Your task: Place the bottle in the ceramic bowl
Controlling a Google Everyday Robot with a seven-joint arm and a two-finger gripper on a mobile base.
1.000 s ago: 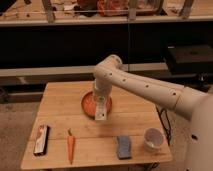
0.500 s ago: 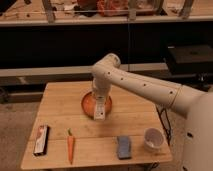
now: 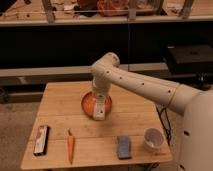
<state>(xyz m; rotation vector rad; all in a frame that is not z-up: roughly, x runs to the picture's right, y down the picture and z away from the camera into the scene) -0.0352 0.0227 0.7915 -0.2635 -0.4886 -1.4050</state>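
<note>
The orange-red ceramic bowl sits in the middle of the wooden table. My white arm reaches in from the right and bends down over the bowl. My gripper hangs over the bowl's front rim and covers much of it. I cannot make out the pale bottle apart from the gripper, which may be hiding it.
Along the table's front edge lie a dark-and-white bar at the left, a carrot, a blue-grey sponge and a white cup at the right. Dark shelving stands behind the table.
</note>
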